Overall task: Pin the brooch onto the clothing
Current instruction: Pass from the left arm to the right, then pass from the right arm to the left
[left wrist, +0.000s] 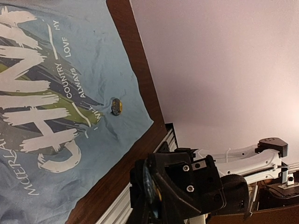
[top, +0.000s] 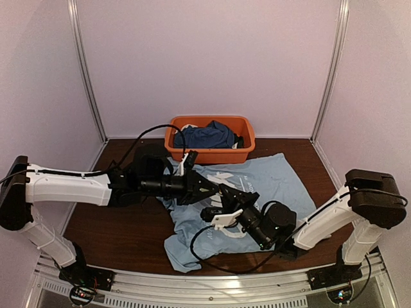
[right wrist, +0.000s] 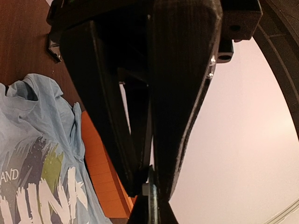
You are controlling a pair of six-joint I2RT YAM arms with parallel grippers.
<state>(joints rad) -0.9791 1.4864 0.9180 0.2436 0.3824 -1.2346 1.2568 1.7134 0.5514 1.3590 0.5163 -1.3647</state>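
Note:
The clothing (top: pixel 276 176), a light blue T-shirt with a "CHINA" print (left wrist: pixel 28 93), lies spread on the table. The brooch (left wrist: pixel 116 106), a small dull-gold disc, rests on the shirt beside the print, clear of both grippers. Above the shirt's middle my two grippers meet tip to tip. My left gripper (top: pixel 215 188) (left wrist: pixel 152 186) is slightly open at a thin metallic disc (left wrist: pixel 150 179) seen edge-on, bluish with a yellow glint. My right gripper (top: pixel 225 197) (right wrist: pixel 148 184) is shut on the same thin disc (right wrist: pixel 150 205). In the top view the arms hide the brooch.
An orange bin (top: pixel 212 154) (right wrist: pixel 98 163) stands at the back behind the shirt, with a dark blue garment (top: pixel 209 136) in it. Brown tabletop (top: pixel 122 224) shows left of the shirt. A metal rail (top: pixel 212 282) runs along the near edge.

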